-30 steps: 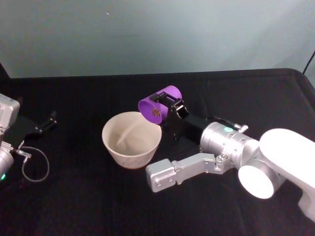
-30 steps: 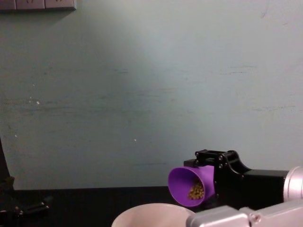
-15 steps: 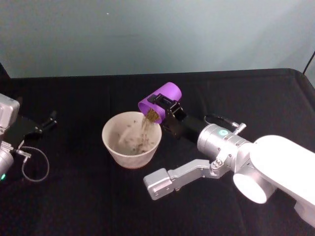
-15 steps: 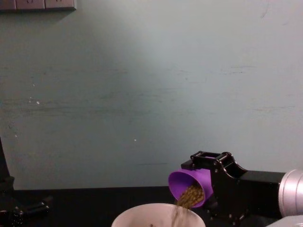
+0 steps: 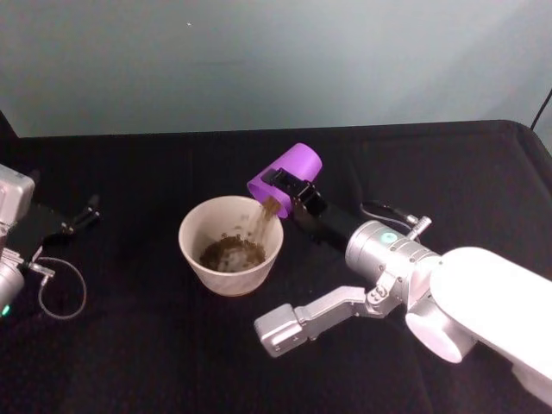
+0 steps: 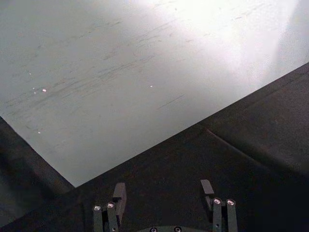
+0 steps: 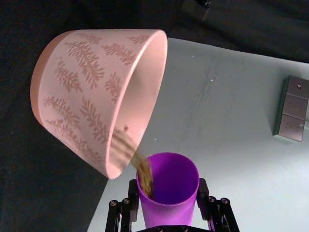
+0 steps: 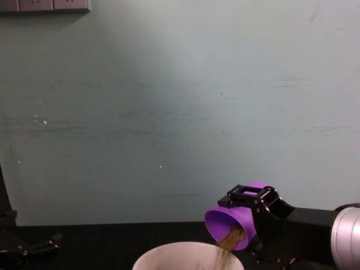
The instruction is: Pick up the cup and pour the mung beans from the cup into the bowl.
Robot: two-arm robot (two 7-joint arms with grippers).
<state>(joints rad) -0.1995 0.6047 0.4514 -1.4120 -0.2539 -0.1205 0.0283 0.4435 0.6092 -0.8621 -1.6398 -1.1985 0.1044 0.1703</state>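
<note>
The right claw [image 5: 285, 183] is clenched on the cup [image 5: 298, 160], with one finger on each side of its body. It holds the cup tipped steeply, the mouth down and to the left, just above the right part of the rim of the bowl [image 5: 194, 252]. The bowl stands near the middle of the black counter [image 5: 414, 164]. From the lip of the cup the mung beans [image 5: 266, 214] fall in a thin brown-green stream into the bowl, where a dark heap of them covers the bottom. I judge that the pouring step is in hand and well advanced: in the right wrist view the inside of the cup looks almost bare, with beans only along the side where they run out. The next move, I think, asks for a little more tilt, with the lip over the bowl, so that the last grains slide out. After that the cup should be turned upright. The left claw [image 6: 161, 205] is released, its fingers apart, and it rests idle at the left edge of the counter. By count there is one cup, one bowl, one stream of beans with one heap, and two claws.
</note>
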